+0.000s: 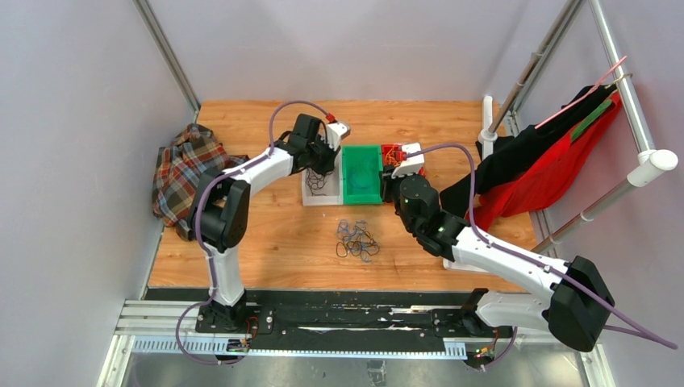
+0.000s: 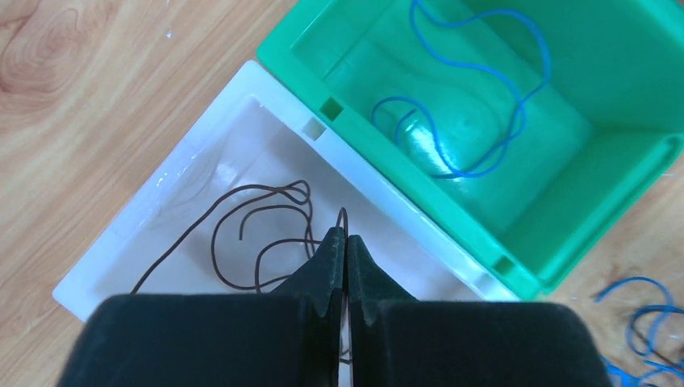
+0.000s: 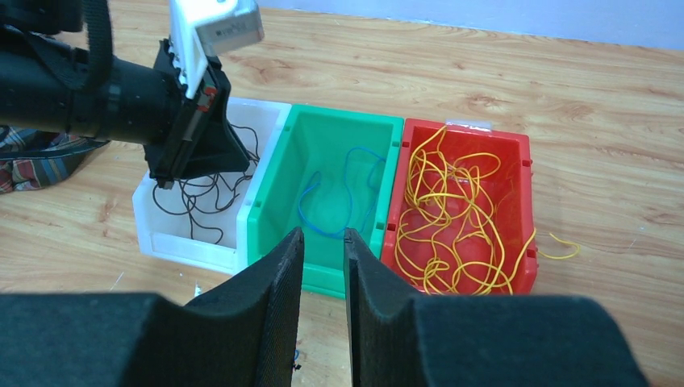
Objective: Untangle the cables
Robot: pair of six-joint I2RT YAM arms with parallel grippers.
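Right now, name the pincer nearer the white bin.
Left. The left pincer hangs over the white bin, shut on a black cable; the right pincer faces the neighbouring green bin.

I see black cables (image 2: pixel 242 190) in the white bin (image 2: pixel 153 181), a blue cable (image 2: pixel 492 76) in the green bin (image 2: pixel 613 201), yellow cables (image 3: pixel 452 210) in the red bin (image 3: pixel 468 129), and a tangled blue-black heap (image 1: pixel 356 239) loose on the desk (image 1: pixel 282 234).

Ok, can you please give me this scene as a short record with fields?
white bin: black cables inside
green bin: blue cable inside
red bin: yellow cables, one end hanging out
table: loose tangle, blue and black
left gripper: shut, over white bin, black cable at tips
right gripper: open, empty, near green bin
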